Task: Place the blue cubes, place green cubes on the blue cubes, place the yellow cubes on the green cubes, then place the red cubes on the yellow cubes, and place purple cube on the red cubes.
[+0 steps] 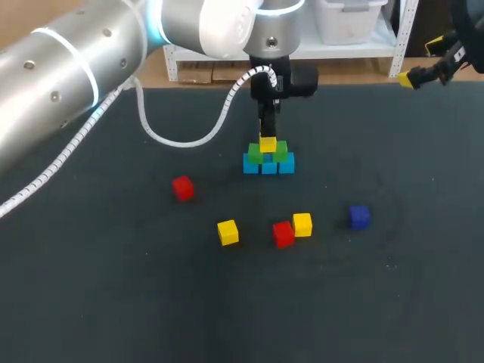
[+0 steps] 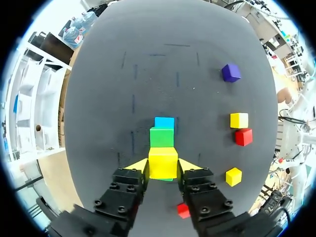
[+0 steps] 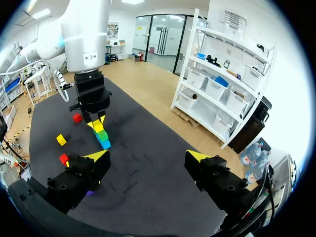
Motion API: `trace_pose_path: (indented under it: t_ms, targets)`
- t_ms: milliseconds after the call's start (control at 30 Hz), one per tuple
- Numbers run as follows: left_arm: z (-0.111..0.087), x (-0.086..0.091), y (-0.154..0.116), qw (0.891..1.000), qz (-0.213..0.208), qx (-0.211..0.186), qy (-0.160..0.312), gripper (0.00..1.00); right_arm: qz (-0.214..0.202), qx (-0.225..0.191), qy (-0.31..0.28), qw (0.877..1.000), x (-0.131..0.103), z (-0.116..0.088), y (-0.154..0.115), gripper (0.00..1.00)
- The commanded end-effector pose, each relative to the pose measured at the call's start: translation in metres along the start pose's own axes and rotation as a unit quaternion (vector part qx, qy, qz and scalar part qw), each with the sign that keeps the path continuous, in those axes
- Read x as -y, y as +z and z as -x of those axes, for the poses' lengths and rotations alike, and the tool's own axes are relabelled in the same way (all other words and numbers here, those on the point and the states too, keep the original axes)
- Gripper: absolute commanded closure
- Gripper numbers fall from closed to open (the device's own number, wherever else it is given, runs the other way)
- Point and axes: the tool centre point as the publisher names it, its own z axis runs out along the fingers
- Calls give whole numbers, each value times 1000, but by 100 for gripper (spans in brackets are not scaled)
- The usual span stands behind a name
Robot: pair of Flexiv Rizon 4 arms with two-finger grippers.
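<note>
left gripper (image 2: 164,166) around smooth yellow cube (image 2: 163,161)

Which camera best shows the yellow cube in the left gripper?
The left wrist view: the yellow cube fills the gap between the left gripper's fingers, over a green cube. The head view shows it small; the right wrist view, tiny and distant.

Three blue cubes (image 1: 268,167), two green (image 1: 281,152), three yellow (image 1: 228,232), two red (image 1: 182,187), one purple (image 1: 358,217)

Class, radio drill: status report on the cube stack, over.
Left hand opening around yellow cube atop the green cubes. Right hand open, well away. Nothing in the way; purple cube lies loose, apart.
</note>
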Motion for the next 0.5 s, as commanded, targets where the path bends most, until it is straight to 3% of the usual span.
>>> trace_pose_path:
  t_ms: [33, 267, 500]
  targets:
    - [1, 0, -1, 1000, 0, -3, 1, 0, -2, 0, 0, 1000, -1, 0, 0, 0]
    - [1, 1, -2, 1000, -2, 1, -7, 0, -2, 0, 0, 1000, -1, 0, 0, 0]
    - [-12, -7, -29, 996, 20, 39, -76, 0, -2, 0, 0, 1000, -1, 0, 0, 0]
